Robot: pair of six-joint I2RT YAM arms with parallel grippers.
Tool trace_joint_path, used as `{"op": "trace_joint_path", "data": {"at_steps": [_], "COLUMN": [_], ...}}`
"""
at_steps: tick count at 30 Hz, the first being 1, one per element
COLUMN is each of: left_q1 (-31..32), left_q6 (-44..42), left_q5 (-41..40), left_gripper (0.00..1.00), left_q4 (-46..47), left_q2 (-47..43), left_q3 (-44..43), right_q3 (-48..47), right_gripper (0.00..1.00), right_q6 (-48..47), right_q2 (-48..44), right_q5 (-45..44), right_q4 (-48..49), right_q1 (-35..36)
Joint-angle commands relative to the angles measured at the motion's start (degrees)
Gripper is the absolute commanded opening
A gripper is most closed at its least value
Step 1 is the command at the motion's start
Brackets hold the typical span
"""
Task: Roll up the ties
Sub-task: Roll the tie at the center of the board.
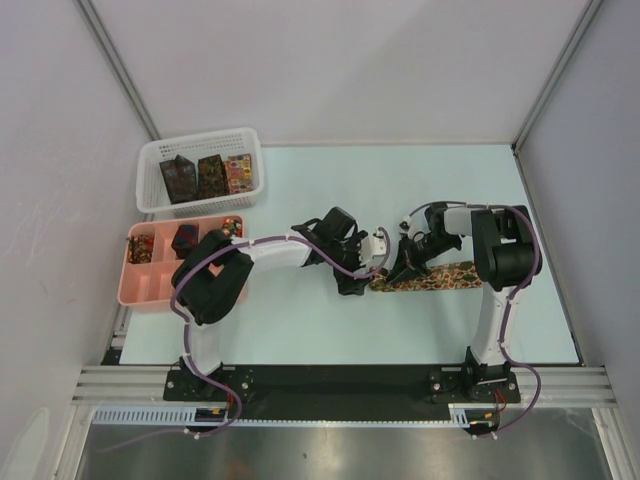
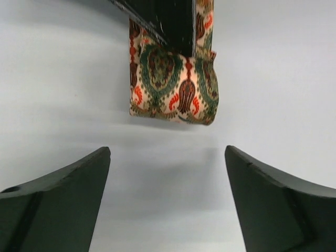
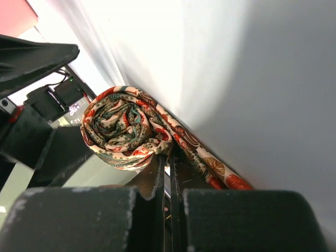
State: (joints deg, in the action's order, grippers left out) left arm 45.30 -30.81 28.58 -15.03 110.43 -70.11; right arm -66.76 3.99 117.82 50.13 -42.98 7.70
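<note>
One patterned tie [image 1: 445, 276] lies flat on the table, its left end wound into a roll [image 1: 382, 284]. My right gripper [image 1: 398, 272] is shut, its tips pinching the tie at the roll [image 3: 123, 131], where the loose tail [image 3: 210, 164] runs off beneath the gripper [image 3: 168, 157]. The left gripper [image 1: 360, 280] stands open just left of the roll and holds nothing. In the left wrist view the roll [image 2: 173, 89] lies ahead of the wide-apart fingers [image 2: 73, 184], with the left gripper [image 2: 168, 152] clear of it and the right gripper's black finger above it.
A white mesh basket [image 1: 150, 165] at the back left holds three folded ties [image 1: 211, 175]. In front of it a pink compartment tray [image 1: 140, 288] carries small rolled ties [image 1: 186, 238] in its far compartments. The left arm's elbow [image 1: 210, 275] hangs over the tray's right part.
</note>
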Motion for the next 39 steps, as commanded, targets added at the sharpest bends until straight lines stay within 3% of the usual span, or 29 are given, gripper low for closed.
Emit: {"op": "trace_joint_path", "data": {"at_steps": [1, 9, 13, 18, 21, 22, 26, 31, 34, 39], "left_q1": [-0.1, 2.5, 3.3, 3.3, 3.3, 3.3, 3.0, 1.6, 0.8, -0.4], "left_q6": [2.5, -2.3, -5.4, -7.3, -8.8, -9.3, -10.1, -8.7, -8.1, -6.3], "left_q5": [7.9, 3.1, -2.8, -4.5, -5.4, -5.4, -4.7, -4.1, -4.1, -3.7], "left_gripper": [0.98, 0.98, 0.94, 0.88, 0.78, 0.68, 0.48, 0.24, 0.17, 0.14], "left_q4": [6.2, 8.2, 6.9, 5.5, 2.9, 1.8, -3.3, -5.3, -5.5, -6.4], "left_q2": [-2.6, 0.9, 3.6, 3.9, 4.2, 4.2, 3.8, 3.3, 3.1, 3.8], "left_q3": [0.1, -1.0, -3.5, -3.9, -4.0, -4.3, -3.6, -1.5, -0.9, -2.7], "right_q3": [0.5, -1.2, -2.5, -3.6, -3.9, -3.9, -6.1, -9.4, -11.6, -11.0], "right_gripper": [0.0, 0.0, 0.0, 0.0, 0.0, 0.0, 0.02, 0.34, 0.36, 0.34], "right_q6": [-1.7, 0.0, 0.1, 0.9, 1.5, 1.6, -1.2, -6.1, -7.9, -9.0], "right_q2": [3.4, 6.0, 7.0, 7.4, 7.3, 7.2, 5.3, 0.9, 0.6, 3.2], "right_q5": [-9.2, -6.5, -5.1, -3.4, -2.1, -1.4, 1.0, 3.8, 2.0, -6.8], "right_q4": [3.2, 5.3, 5.4, 5.8, 6.0, 6.0, 2.4, -5.4, -7.7, -8.2], "right_q1": [1.0, 3.7, 4.6, 7.1, 7.6, 7.7, 6.9, 2.2, -0.9, -3.0]}}
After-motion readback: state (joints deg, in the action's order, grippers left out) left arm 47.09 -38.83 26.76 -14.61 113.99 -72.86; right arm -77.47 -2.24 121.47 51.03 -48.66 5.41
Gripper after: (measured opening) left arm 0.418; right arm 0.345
